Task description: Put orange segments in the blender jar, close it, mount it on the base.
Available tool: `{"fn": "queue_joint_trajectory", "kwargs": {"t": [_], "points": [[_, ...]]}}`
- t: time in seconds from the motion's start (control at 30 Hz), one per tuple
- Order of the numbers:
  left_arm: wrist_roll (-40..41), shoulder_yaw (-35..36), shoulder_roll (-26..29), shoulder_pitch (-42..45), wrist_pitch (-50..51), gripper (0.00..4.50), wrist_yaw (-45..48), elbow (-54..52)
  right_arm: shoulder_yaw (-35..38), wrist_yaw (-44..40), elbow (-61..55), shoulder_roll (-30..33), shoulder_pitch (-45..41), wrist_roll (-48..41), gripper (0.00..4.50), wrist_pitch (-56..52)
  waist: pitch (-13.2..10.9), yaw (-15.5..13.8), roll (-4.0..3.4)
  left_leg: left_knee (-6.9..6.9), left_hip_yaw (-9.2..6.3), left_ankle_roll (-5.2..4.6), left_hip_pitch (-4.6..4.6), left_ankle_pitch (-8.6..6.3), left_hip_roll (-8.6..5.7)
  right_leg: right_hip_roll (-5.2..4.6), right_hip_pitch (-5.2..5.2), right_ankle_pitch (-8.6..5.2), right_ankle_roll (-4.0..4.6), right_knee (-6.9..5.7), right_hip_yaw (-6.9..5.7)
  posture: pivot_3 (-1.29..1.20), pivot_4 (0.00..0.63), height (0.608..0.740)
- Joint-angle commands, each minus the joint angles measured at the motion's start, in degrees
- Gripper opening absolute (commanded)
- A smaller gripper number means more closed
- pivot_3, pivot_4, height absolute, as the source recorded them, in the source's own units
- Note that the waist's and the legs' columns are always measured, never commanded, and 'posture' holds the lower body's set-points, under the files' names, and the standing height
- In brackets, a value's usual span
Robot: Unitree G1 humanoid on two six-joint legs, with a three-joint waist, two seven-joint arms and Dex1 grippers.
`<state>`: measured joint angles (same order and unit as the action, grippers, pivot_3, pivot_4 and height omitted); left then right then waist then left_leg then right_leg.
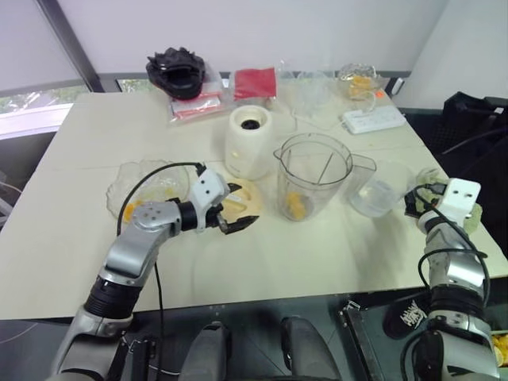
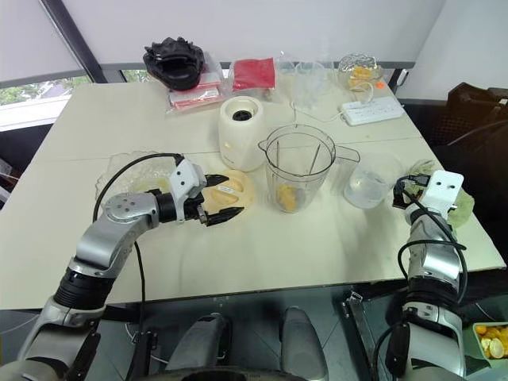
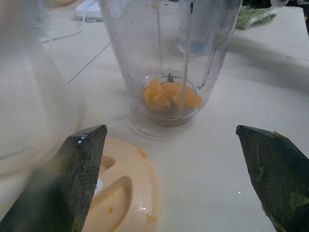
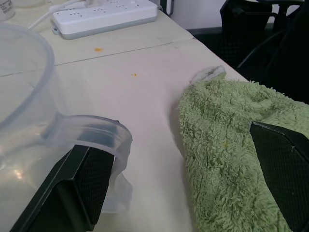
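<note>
— So where has it got to? The blender jar stands open near the middle of the table, with orange segments heaped at the bottom round the blade.

— Looks to me like closing is the step now. The left claw hovers over the lid, fingers spread wide apart, gripping nothing. That lid lies flat just beside the jar, towards the left edge.

— How would you pick it up?

— It's a smooth cream disc with a moulded recess on top. I'd bite on the raised ridge by the recess rather than pinch the rim, since a flat lid on a flat table gives little to get under. Then bring it level over the jar mouth and press evenly; a clear ribbed plastic jar that light would probably slide if pushed sideways.

— And the right claw?

— Also open and empty, near the right edge, between a fluffy green cloth and the clear measuring cup. It could steady the jar.

— The base?

— Rounded cream body, dark socket on top, just behind the lid.
</note>
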<state>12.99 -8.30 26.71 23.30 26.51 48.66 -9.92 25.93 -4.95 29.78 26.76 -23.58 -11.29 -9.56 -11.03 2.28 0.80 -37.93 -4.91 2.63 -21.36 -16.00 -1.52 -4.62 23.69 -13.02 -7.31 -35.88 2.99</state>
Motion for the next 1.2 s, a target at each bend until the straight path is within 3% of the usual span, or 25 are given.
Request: {"fn": "queue_joint_trajectory", "kwargs": {"t": [0.03,0.13,0.23,0.47,0.9,1.2], "points": [[-0.1,-0.1,0.5,0.2,-1.5,4.46,-0.4,-2.9,0.1,0.1,1.8,1.9,-2.0,0.4,4.44,2.8,0.0,0.2,0.0,0.01,0.0,0.0,0.0,0.0,0.0,0.0,0.0,0.0,0.0,0.0,0.0,0.0,0.15,0.74],[-0.1,-0.2,0.7,0.0,-1.7,4.46,-0.5,-3.0,-0.3,0.1,3.2,2.0,-2.6,0.4,4.44,3.8,0.0,0.2,0.0,0.02,0.0,0.0,-0.01,0.0,0.0,0.0,0.0,0.02,-0.04,0.06,0.0,0.0,0.15,0.74],[-0.2,-0.3,0.7,-0.2,-2.0,4.5,-0.6,-2.9,-0.5,0.2,3.6,2.0,-2.7,0.4,3.64,4.5,0.0,0.2,0.0,0.04,0.0,0.0,-0.02,0.0,0.0,0.0,0.0,0.03,-0.05,0.1,0.0,0.0,0.15,0.74],[-0.4,-0.5,0.7,-0.3,-2.8,4.5,-0.6,-2.3,-0.9,0.2,3.1,1.8,-2.3,-0.3,0.03,5.1,0.0,0.1,-0.03,0.08,0.0,-0.01,-0.09,0.0,0.0,-0.01,-0.02,0.07,-0.11,0.33,0.0,0.0,0.15,0.74],[-0.8,-0.9,0.8,-0.5,-4.4,4.5,-0.7,-1.2,0.9,2.7,-5.2,-2.9,2.2,-5.4,0.03,1.6,0.0,0.1,-0.01,0.1,-0.06,-0.03,-0.03,-0.02,0.0,-0.02,-0.19,0.06,-0.09,0.52,-0.04,0.0,0.15,0.74],[0.3,-0.2,0.8,-1.2,-4.3,4.5,-0.6,-1.2,2.0,3.0,-19.0,-8.8,3.3,-11.7,0.03,-0.1,-0.1,0.4,-0.14,0.27,-0.02,-0.04,-0.02,-0.02,0.02,-0.01,-0.04,0.08,-0.11,0.49,-0.01,0.0,0.15,0.74]]}}
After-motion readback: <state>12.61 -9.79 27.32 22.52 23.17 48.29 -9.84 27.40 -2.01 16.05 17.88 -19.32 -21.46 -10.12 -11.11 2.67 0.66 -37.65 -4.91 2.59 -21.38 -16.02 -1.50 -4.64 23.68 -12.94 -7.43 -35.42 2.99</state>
